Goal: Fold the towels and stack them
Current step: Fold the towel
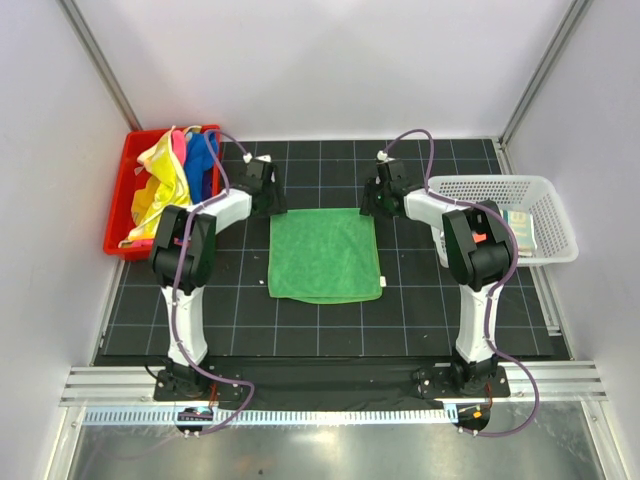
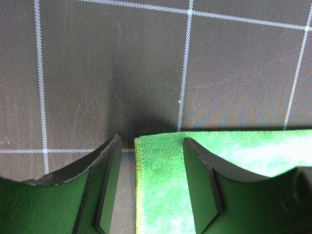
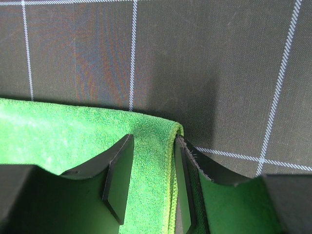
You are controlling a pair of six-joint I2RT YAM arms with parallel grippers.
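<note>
A green towel (image 1: 323, 255) lay flat at the middle of the dark gridded tabletop (image 1: 420, 320). The left tool (image 2: 153, 190) stood wide astride the towel's far left corner. The right tool (image 3: 151, 180) stood narrower over the far right corner, gripping nothing. On each side, one finger sat off the cloth. Closing might likely catch only the hem, which could slip free and leave the fold crooked.

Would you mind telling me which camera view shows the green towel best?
The top external view: the green towel lies spread flat, nearly all of it in view. The left wrist view shows only one far corner, close up; the right wrist view shows only the other far corner and its hem.
</note>
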